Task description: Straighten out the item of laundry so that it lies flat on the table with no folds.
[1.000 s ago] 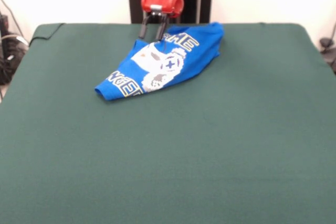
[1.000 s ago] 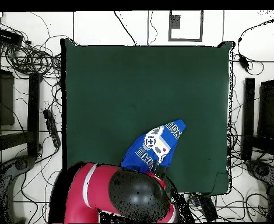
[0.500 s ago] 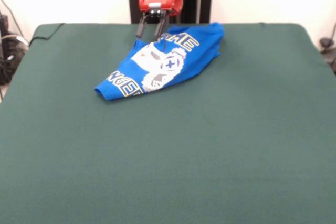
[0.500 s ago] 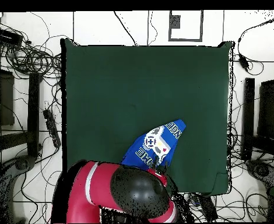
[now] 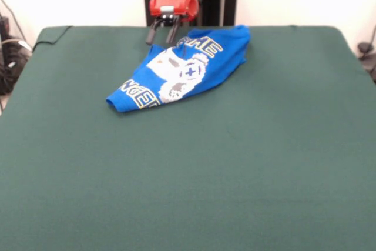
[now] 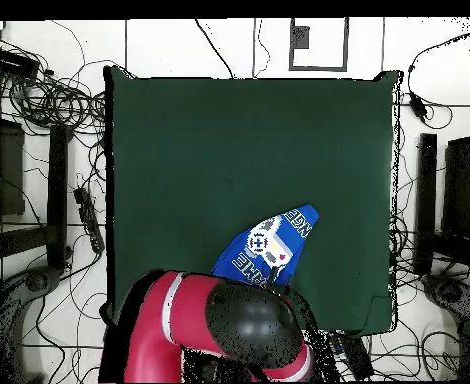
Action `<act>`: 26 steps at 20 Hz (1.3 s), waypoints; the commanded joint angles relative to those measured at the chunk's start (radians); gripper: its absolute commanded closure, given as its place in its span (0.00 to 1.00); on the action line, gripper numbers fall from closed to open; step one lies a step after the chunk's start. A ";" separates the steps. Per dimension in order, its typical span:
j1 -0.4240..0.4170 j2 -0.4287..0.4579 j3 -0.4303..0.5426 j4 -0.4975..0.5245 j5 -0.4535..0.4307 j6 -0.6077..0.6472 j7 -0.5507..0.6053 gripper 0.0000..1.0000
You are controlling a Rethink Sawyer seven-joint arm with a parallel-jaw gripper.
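End effector [image 5: 161, 34] spread and empty, just beside folded blue T-shirt [image 5: 182, 69] on worktop [image 5: 235, 163]. Best to pinch only the top layer, then pull outward slowly.

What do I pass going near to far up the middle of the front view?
Bare green table → folded blue T-shirt, hem corner nearest → open gripper hanging at the shirt's far edge → arm's red wrist.
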 commanded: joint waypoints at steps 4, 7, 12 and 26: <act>-0.021 0.179 0.097 -0.142 -0.012 0.121 0.071 0.00; -0.022 0.197 0.100 -0.166 -0.040 0.158 0.065 0.00; -0.021 0.219 0.112 -0.184 -0.072 0.211 0.071 0.00; 0.003 0.175 0.098 -0.072 -0.025 0.159 0.074 0.00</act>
